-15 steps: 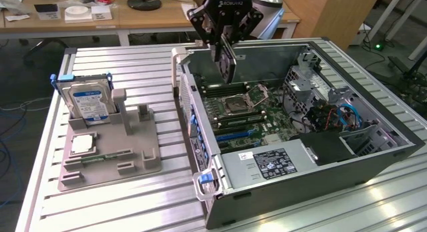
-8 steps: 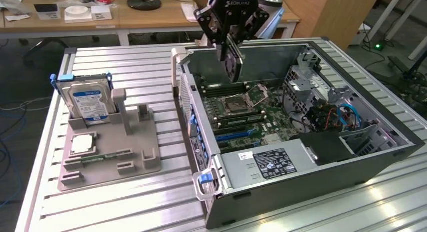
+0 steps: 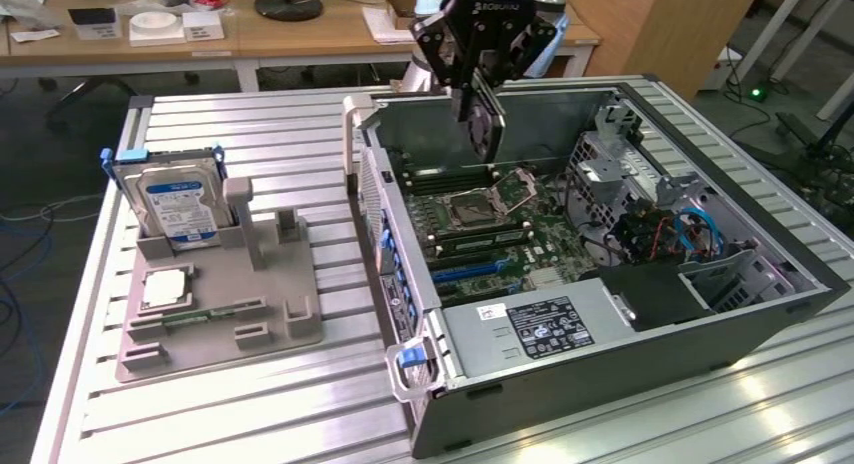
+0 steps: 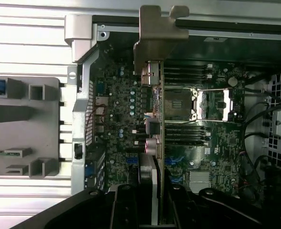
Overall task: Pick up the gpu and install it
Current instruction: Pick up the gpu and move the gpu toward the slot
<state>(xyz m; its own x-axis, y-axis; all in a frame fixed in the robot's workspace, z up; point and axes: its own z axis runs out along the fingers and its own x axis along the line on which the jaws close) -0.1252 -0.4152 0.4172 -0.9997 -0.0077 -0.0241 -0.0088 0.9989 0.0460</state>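
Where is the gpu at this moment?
In the exterior view the gpu hangs on edge from the gripper, over the motherboard inside the open computer case, near the CPU socket.

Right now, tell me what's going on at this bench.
The arm's gripper is shut on the gpu, holding it edge-down above the motherboard inside the open computer case. The card looks clear of the board, not seated in a slot. On the exterior view's left, a hard drive stands upright in a grey holder.
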